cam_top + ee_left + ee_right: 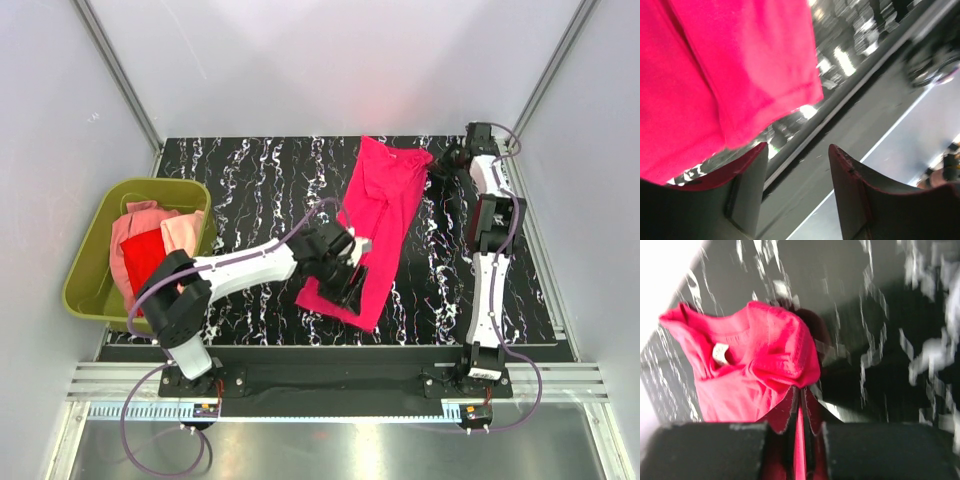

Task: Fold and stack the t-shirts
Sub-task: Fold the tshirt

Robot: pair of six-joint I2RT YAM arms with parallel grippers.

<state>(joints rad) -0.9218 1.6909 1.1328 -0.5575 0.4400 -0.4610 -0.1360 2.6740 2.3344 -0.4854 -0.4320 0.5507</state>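
We find the bright magenta-pink cloth t-shirt [378, 215] lying as a long, creased strip on the black marbled desk [250, 170]. The right gripper [800, 400] is clamped on its cloth near the collar; the left gripper [797, 160] stands parted, holding nothing, at the near end. A small white neck tag [720, 353] is unreadable.
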